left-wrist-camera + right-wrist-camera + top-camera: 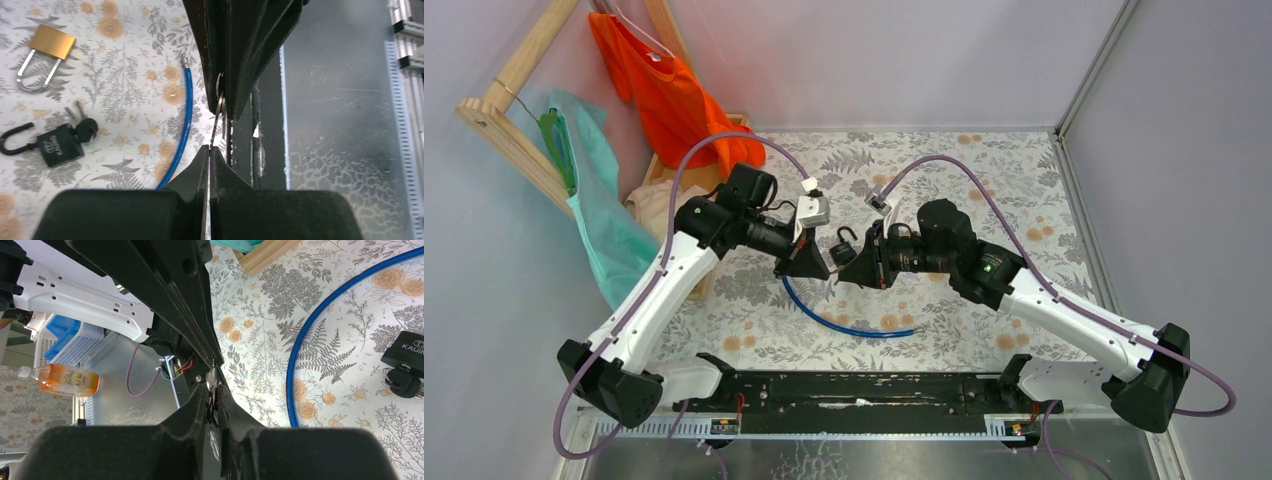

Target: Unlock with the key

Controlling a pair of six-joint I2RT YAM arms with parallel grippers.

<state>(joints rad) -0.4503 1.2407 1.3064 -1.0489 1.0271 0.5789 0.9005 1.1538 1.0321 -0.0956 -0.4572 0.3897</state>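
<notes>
Silver, thin and seen edge-on, a strip of metal (216, 120) is pinched at its tip by the left end effector (209, 152), whose fingers are pressed flat together. The strip's other end sits between the fingers of the right end effector (214, 395); whether they grip it I cannot tell. Well apart on the floral tabletop (125, 30) lies the key (86, 129), its black head touching a black padlock (60, 145), near a blue cable (186, 115).

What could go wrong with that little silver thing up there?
The thin silver key is pinched just at its ends between the left end effector and the right end effector; it might slip and drop. It may also be the wrong one: the black-headed key is down at the black padlock.
</notes>
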